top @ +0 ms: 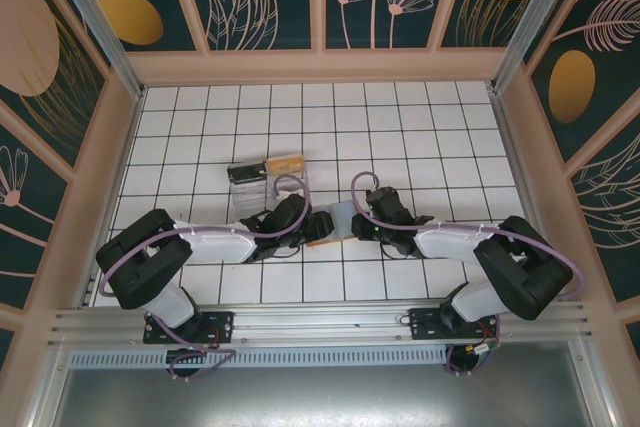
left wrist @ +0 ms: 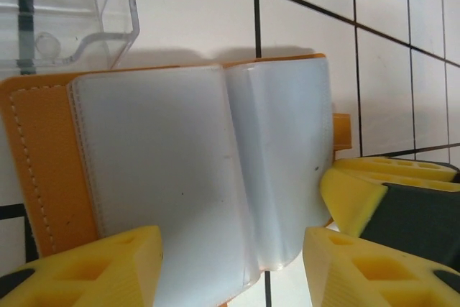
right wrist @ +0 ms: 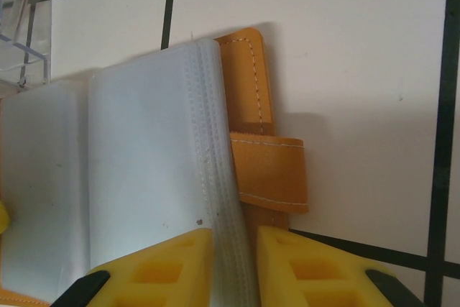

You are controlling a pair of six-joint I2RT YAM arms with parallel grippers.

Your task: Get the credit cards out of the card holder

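The card holder [top: 338, 219] lies open on the tiled table between my two grippers. In the left wrist view its orange-brown cover [left wrist: 43, 163] shows at the left and its grey-blue pockets [left wrist: 180, 156] fan out in the middle. My left gripper [left wrist: 231, 257] is open, its yellow fingers [left wrist: 108, 271] standing wide on either side of the pockets' lower edge. My right gripper [right wrist: 230, 257] is partly open over the stacked edge of the card holder's pocket leaves [right wrist: 223, 177], next to the orange strap [right wrist: 269, 170]. The credit cards are hidden; no card shows apart from the pockets.
A clear plastic tray [top: 248, 187] stands just behind the card holder, to the left, with a tan block [top: 283, 164] beside it. Its corner shows close in the left wrist view [left wrist: 72, 12]. Patterned walls enclose the white tiled table [top: 400, 127].
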